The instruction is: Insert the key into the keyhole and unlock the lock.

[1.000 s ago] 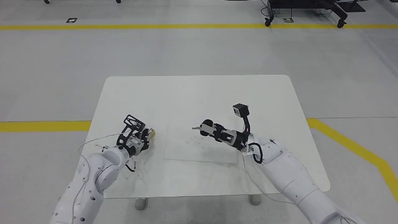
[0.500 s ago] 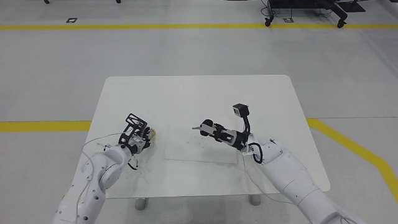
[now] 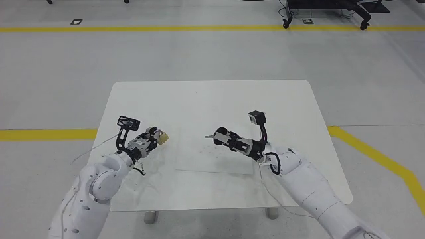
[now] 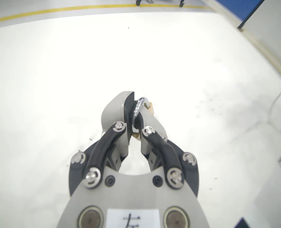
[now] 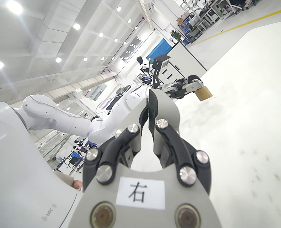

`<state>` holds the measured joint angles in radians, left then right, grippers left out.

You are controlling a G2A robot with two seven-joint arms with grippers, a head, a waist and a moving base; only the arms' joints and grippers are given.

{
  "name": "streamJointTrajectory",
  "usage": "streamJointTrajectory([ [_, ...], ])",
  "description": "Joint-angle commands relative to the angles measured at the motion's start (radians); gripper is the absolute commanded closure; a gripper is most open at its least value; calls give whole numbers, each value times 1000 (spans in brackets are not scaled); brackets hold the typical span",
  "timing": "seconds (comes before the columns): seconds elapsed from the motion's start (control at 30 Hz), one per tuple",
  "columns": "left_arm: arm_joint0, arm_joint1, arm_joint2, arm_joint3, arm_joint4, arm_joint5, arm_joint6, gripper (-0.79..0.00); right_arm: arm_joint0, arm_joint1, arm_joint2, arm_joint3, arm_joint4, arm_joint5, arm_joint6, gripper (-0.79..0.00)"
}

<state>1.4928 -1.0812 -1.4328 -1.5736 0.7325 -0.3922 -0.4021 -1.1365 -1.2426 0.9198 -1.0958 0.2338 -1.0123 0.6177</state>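
Observation:
A brass padlock (image 3: pixel 162 136) hangs just above the left part of the white table (image 3: pixel 212 99). My left gripper (image 3: pixel 151 139) is shut on its silver shackle (image 4: pixel 140 104). The brass body (image 4: pixel 151 108) pokes out past the fingertips in the left wrist view, where the left gripper (image 4: pixel 136 102) is seen from behind. My right gripper (image 3: pixel 217 135) is near the table's middle, shut on the key (image 3: pixel 209 135), whose thin blade points left toward the padlock. In the right wrist view the right gripper (image 5: pixel 151 94) hides the key between its pads. Beyond it the padlock (image 5: pixel 204 93) hangs from the left gripper (image 5: pixel 195 83).
A faint clear sheet (image 3: pixel 216 160) lies flat on the table below the right gripper. A gap of bare table separates the two grippers. A thin cable (image 4: pixel 276 102) runs along the table's edge in the left wrist view.
My left wrist has turned, swinging its camera mount to the left, and the padlock now sits slightly higher and more exposed toward the key. The right arm has not moved.

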Motion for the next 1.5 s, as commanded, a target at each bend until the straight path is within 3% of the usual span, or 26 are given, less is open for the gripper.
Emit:
streamJointTrajectory([
  [0.0,0,2,-19,-5,-119,-31,-39,0,0,0,0,0,0,0,0,0],
  [0.27,1,2,-21,-10,-129,-36,-40,0,0,0,0,0,0,0,0,0],
  [0.33,11,-5,-2,-16,-286,-27,-56,0,-6,0,7,-8,-9,17,-28,0],
  [0.4,-2,-10,6,-15,-522,1,-144,0,-22,-4,20,-16,-16,22,-99,0],
  [0.47,-22,-14,8,-7,-759,72,-260,0,-29,-8,18,-19,-34,28,-131,0],
  [0.57,-66,-21,22,39,-1067,249,-400,0,-22,-13,15,-16,-85,50,-164,0],
  [0.67,-132,-31,60,124,-1266,438,-499,0,-22,-17,24,-22,-140,59,-217,0],
  [0.8,-231,-43,127,226,-1323,588,-536,0,-40,-16,50,-54,-240,80,-294,0],
  [0.93,-286,-50,167,271,-1326,609,-574,0,-81,-9,86,-106,-316,105,-352,0],
  [1.23,-288,-49,170,273,-1323,613,-585,0,-98,-7,93,-129,-322,111,-357,0],
  [1.3,-276,-48,184,267,-1264,597,-542,0,-98,-7,93,-129,-322,111,-357,0],
  [1.47,-309,-59,216,302,-1323,687,-515,0,-84,-5,92,-170,-441,171,-336,0],
])
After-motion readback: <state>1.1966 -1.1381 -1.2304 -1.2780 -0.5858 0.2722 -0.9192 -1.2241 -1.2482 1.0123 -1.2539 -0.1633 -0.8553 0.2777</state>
